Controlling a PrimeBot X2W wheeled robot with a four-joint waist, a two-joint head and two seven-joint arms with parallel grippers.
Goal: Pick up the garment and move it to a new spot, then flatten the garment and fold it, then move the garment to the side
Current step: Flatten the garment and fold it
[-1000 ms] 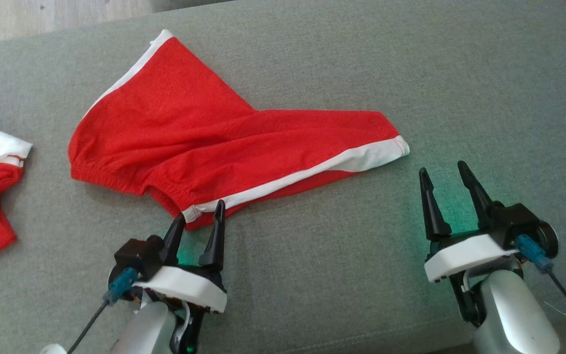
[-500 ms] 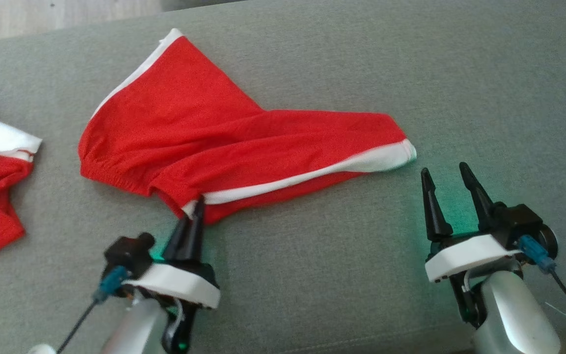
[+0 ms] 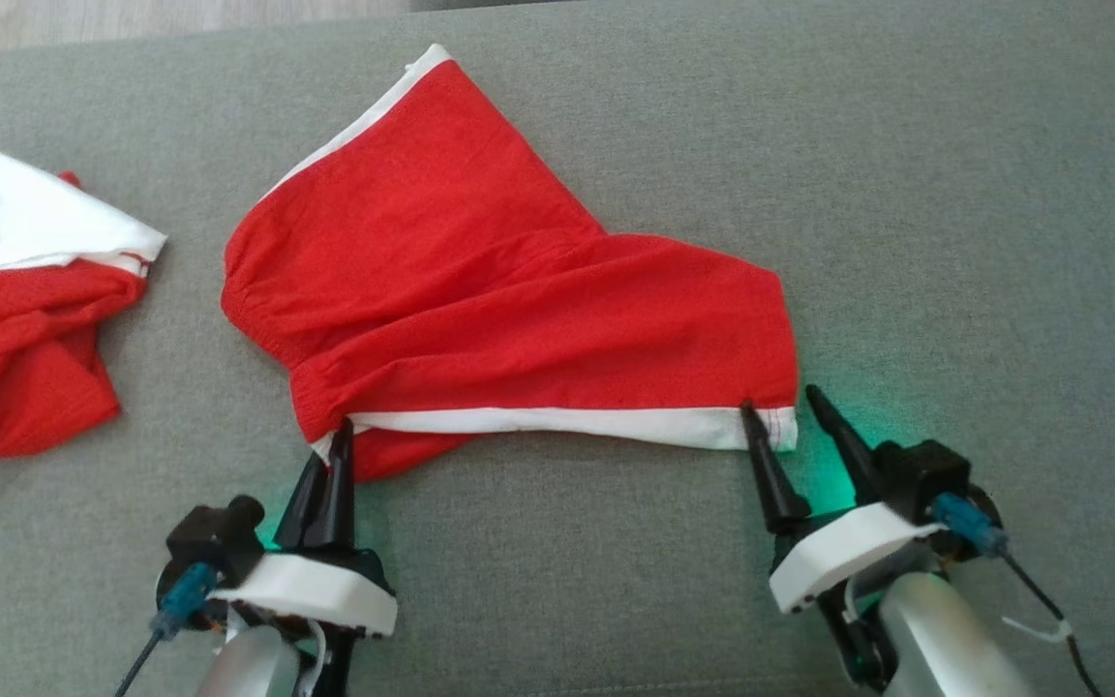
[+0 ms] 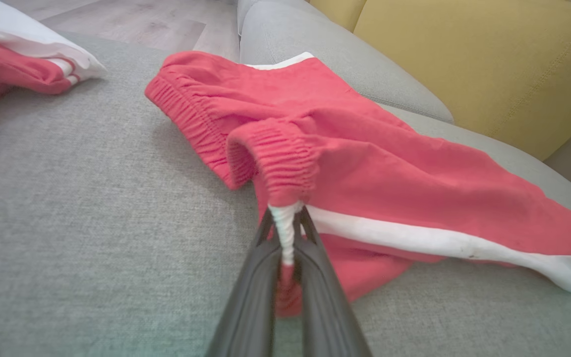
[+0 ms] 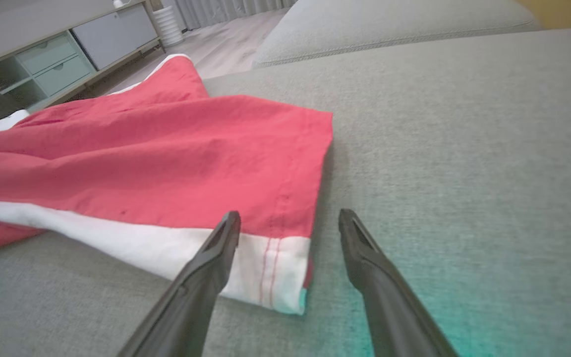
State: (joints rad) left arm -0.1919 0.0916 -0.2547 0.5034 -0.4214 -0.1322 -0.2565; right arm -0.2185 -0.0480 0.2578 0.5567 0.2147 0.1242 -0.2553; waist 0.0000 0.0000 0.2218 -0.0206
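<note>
The garment (image 3: 509, 290) is a pair of red shorts with white side stripes, lying spread on the grey sofa cushion (image 3: 954, 223). My left gripper (image 3: 340, 433) is shut on the white end of the waistband at the near-left corner; in the left wrist view the waistband (image 4: 285, 233) is pinched between the dark fingers (image 4: 315, 277). My right gripper (image 3: 782, 407) is open, its fingertips straddling the white hem corner (image 5: 275, 267) of the garment (image 5: 156, 158) at the near right. The garment (image 4: 365, 173) bunches at the elastic waist.
A second red-and-white garment (image 3: 25, 290) lies crumpled at the left of the cushion. A yellow cushion (image 4: 464, 64) and a grey sofa back rise behind in the left wrist view. A cabinet with drawers (image 5: 52, 54) stands on the floor beyond the sofa.
My left gripper shut on the waistband corner. My right gripper moved left and back to the hem corner, still open. The head camera shifted; the garment's right leg now lies flatter and wider.
</note>
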